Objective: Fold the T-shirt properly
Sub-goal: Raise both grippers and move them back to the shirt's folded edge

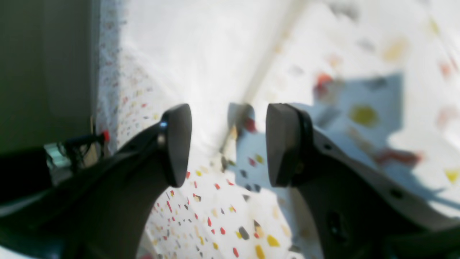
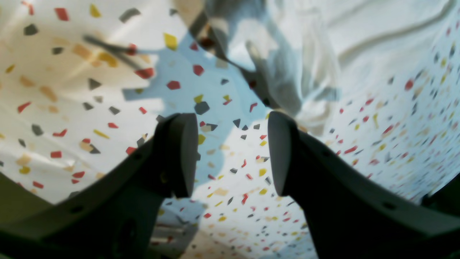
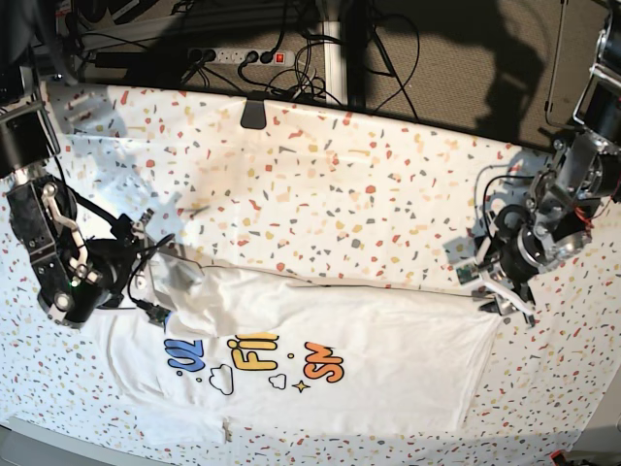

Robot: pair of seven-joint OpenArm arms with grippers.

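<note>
Left wrist view is blurred in its upper right half; flecks there smear into soft blobs and the cloth edge is hard to trace. Right wrist view is sharper, though the bunched cloth at top centre sits in shadow. In the base view the print is only partly legible: a fold of plain white cloth covers the top of the lettering, and both hands are too small there to judge finger spacing.

T-shirt [image 3: 310, 359] lies flat on the near half of the speckled desk [image 3: 320, 184], print side up, with its upper edge folded over toward the near side. One corner is bunched up just beside the right hand.

Left hand [image 1: 228, 144]: fingers [image 1: 178, 144] apart, nothing between them, hovering over the cloth edge [image 1: 201, 64] where it meets the desk covering. In the base view it sits at the far right corner of the shirt [image 3: 500, 277].

Right hand [image 2: 231, 154]: fingers [image 2: 181, 154] apart, empty, over bare speckled covering, crumpled cloth [image 2: 305, 72] just beyond the tips. In the base view it sits at the shirt's left end [image 3: 146, 267].
</note>
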